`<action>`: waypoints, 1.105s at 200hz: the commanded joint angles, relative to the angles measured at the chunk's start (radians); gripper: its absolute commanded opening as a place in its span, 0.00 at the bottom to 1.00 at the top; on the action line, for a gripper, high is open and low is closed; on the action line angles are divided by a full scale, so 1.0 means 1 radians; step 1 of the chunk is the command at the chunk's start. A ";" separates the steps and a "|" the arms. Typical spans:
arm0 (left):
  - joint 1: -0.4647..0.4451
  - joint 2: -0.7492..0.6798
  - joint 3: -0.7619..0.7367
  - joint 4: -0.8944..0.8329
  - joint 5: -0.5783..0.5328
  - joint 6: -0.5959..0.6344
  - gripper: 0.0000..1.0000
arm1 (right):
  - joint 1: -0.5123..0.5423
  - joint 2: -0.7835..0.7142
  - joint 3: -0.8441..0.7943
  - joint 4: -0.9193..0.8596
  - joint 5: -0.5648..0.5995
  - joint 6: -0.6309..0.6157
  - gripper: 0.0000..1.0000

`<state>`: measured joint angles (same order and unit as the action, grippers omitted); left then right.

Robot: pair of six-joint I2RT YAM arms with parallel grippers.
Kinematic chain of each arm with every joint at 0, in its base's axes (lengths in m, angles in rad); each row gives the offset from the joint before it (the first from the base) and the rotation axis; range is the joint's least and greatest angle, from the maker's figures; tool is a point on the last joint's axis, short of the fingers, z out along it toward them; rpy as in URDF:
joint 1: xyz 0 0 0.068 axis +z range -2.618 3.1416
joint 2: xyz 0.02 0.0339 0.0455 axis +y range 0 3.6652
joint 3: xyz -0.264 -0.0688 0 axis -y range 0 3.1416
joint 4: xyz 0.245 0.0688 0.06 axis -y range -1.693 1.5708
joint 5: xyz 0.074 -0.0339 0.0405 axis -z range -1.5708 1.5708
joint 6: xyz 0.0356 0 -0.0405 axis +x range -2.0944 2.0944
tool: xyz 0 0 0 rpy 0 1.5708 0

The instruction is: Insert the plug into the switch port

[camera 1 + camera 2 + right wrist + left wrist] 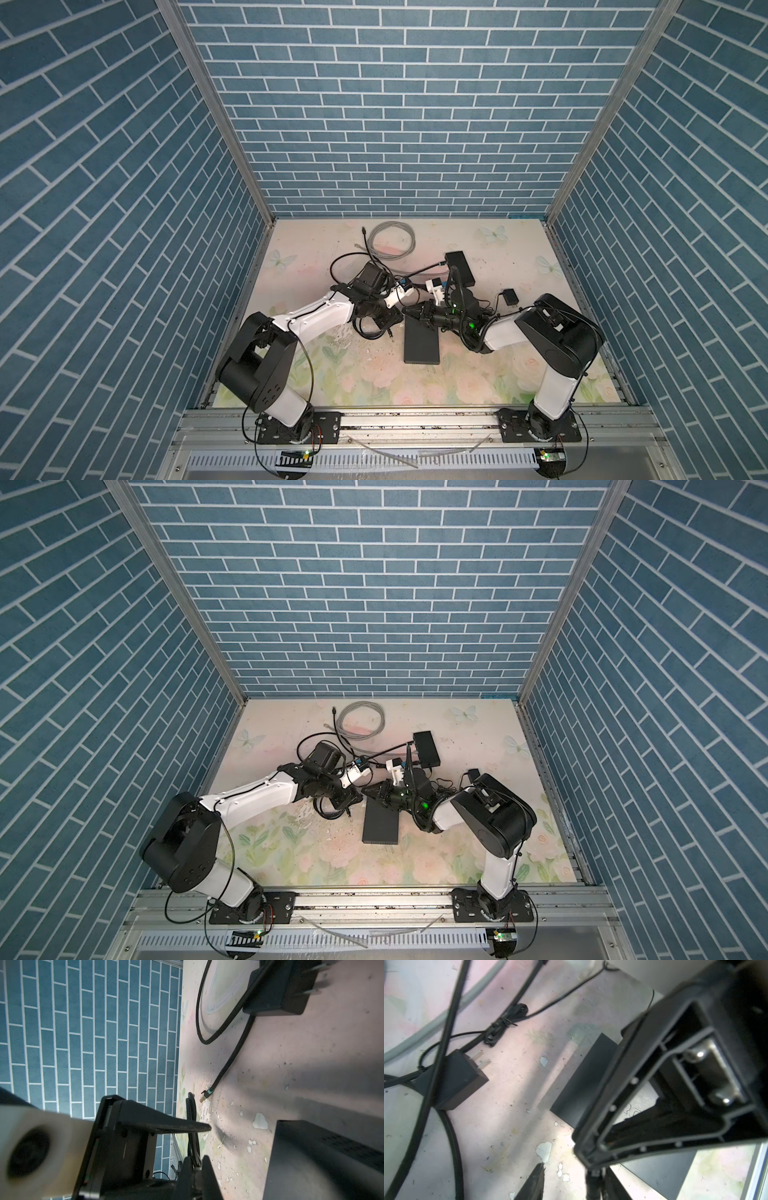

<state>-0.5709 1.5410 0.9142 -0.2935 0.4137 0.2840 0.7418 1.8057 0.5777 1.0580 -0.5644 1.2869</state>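
The right claw (195,1160) is clenched on a strand of thin black cable (192,1118), just beside the flat black rectangular switch box (311,1157). The left claw (568,1172) is released, with its jaws apart over the floral mat (374,374) and the strand held by the right claw between them. The gold-tipped plug with a teal collar (205,1095) lies loose on the mat near the box's far end, touching neither claw. Whether the gripped strand leads to that plug cannot be told, and the box's ports are not in view.

Judgement: the step in hand is securing the plug. Grip close behind the collar so the tip cannot droop. Square it to the port face, then press straight in while the other claw steadies the box.
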 commanded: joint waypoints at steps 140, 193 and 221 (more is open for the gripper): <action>0.045 -0.007 -0.141 0.367 0.247 -0.226 0.41 | -0.044 -0.073 -0.088 0.143 -0.005 0.077 0.00; 0.040 -0.019 -0.166 0.365 0.251 -0.228 0.33 | -0.054 -0.091 -0.080 0.103 -0.006 0.071 0.00; 0.039 -0.022 -0.169 0.373 0.271 -0.230 0.31 | -0.063 -0.082 -0.073 0.099 -0.005 0.074 0.00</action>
<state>-0.5282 1.5204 0.7624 0.0841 0.6617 0.0559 0.6899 1.7576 0.5049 1.1194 -0.5640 1.3224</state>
